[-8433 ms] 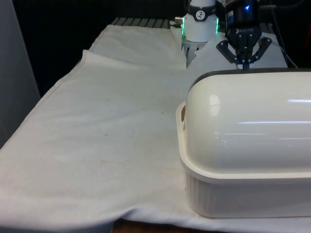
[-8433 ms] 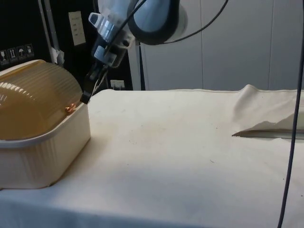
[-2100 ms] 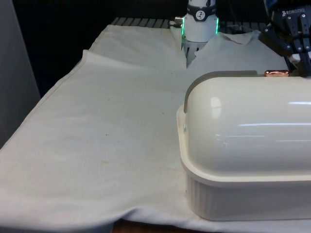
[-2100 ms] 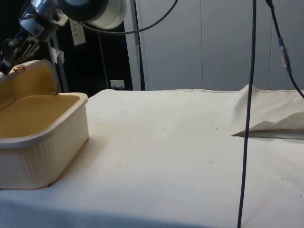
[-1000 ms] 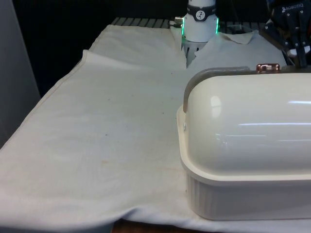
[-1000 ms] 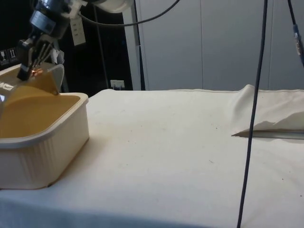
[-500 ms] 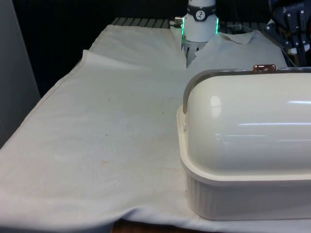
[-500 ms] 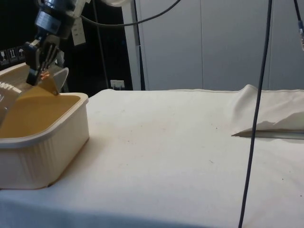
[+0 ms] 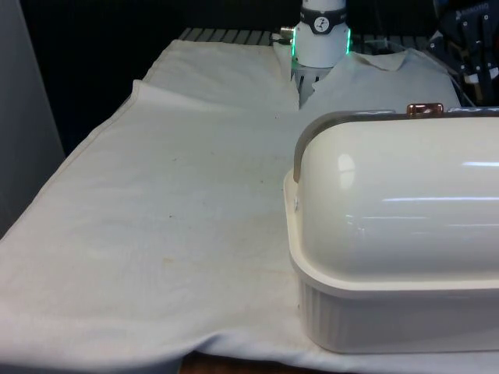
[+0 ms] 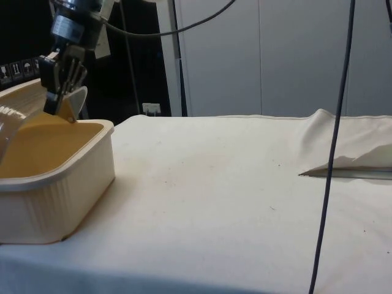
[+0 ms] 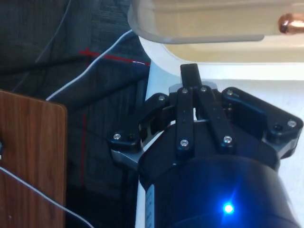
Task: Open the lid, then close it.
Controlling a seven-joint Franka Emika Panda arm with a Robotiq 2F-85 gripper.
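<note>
The bread box (image 9: 398,312) stands on the surface (image 9: 179,202) at the front view's right. Its lid (image 9: 398,195) is partly rolled back, and the copper knob (image 9: 425,109) sits at the lid's top edge. The fingers (image 10: 56,98) are closed together, gripping nothing, just behind the lid edge (image 10: 76,98). The knob (image 11: 290,23) lies ahead of the fingertips and off to one side. The lid edge runs crosswise to the fingers, so closing calls for a pull back and down towards the robot's side.

A lab: cloth-draped table (image 9: 156,218); black curtains (image 9: 93,47); hanging cables (image 10: 334,147); dark cabinets (image 10: 24,37).
</note>
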